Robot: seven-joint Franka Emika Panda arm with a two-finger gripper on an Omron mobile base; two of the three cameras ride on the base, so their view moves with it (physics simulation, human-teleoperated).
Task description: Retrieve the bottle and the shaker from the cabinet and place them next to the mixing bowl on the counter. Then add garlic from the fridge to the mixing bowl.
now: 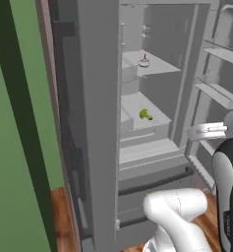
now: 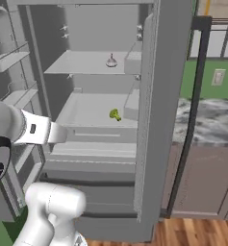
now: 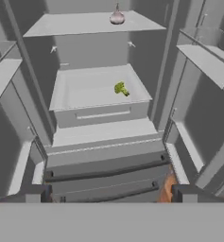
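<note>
The fridge (image 1: pixel 99 123) stands open in front of me. A pale garlic (image 1: pixel 144 62) (image 2: pixel 111 61) (image 3: pixel 116 17) bulb sits on its upper shelf (image 3: pixel 80 23), toward the right. My gripper (image 1: pixel 192 132) (image 2: pixel 68 135) (image 3: pixel 111 196) hovers open outside the fridge, level with the lower shelf, well below and short of the garlic. Nothing is between its fingers. The bottle, shaker and mixing bowl are out of view.
A green broccoli (image 1: pixel 145 114) (image 2: pixel 115 114) (image 3: pixel 121 88) floret lies on the lower shelf. Door racks (image 1: pixel 221 54) (image 2: pixel 5 60) flank the opening. Drawers (image 3: pixel 104 165) fill the fridge's bottom. A marble counter (image 2: pixel 216 120) runs to the right of the fridge.
</note>
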